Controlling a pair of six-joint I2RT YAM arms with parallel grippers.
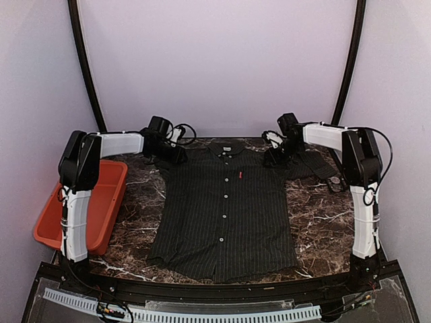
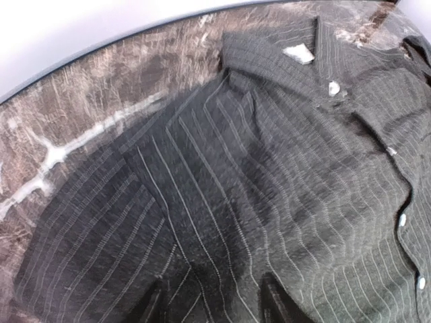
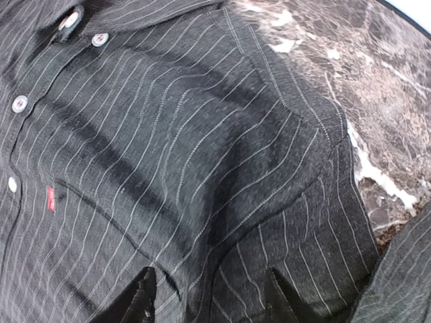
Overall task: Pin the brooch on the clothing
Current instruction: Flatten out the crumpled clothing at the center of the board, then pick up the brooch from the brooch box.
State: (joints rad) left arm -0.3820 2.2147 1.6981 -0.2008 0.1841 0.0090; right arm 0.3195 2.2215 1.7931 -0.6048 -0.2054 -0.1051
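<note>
Top external view: the shirt lies flat on the table, collar far. The left gripper and right gripper sit at its far shoulders, jaws spread, seemingly pinching nothing.

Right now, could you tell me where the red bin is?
In the top view, the red bin lies far left, partly behind the left arm, left of the pinstriped shirt.
</note>
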